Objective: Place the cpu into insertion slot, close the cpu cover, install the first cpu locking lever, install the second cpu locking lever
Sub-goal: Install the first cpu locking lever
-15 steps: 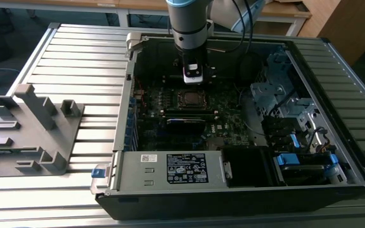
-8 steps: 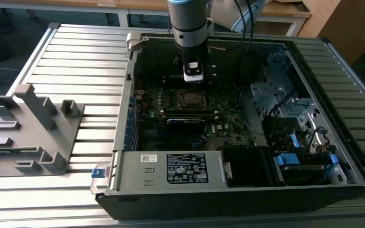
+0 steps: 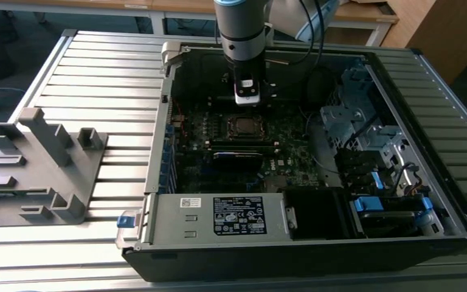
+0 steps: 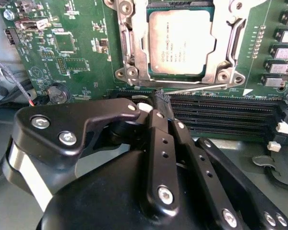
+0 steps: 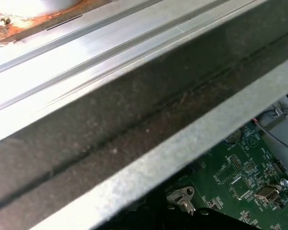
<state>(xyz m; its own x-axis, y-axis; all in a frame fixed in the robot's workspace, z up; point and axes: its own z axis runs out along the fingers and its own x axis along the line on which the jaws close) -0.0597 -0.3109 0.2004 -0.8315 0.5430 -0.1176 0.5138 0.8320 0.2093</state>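
Gripper (image 4: 162, 101) clenched shut, tips at the locking lever (image 4: 197, 89); cpu (image 4: 181, 42) already seated.
Exterior view: gripper hangs inside the computer case (image 3: 154, 158), just beside the insertion slot (image 3: 245, 126). Second wrist view: cpu lies in the slot and the cpu cover (image 4: 140, 48) looks down around it. The 2 fingers (image 4: 157, 134) are pressed together; can't tell if the lever wire is pinched. Risk: the wire slips off and springs, and the tips rake the memory slots (image 4: 221, 112). First wrist view: case wall (image 5: 134, 120) sits close over the motherboard (image 5: 240, 177); the wrist could clip it.
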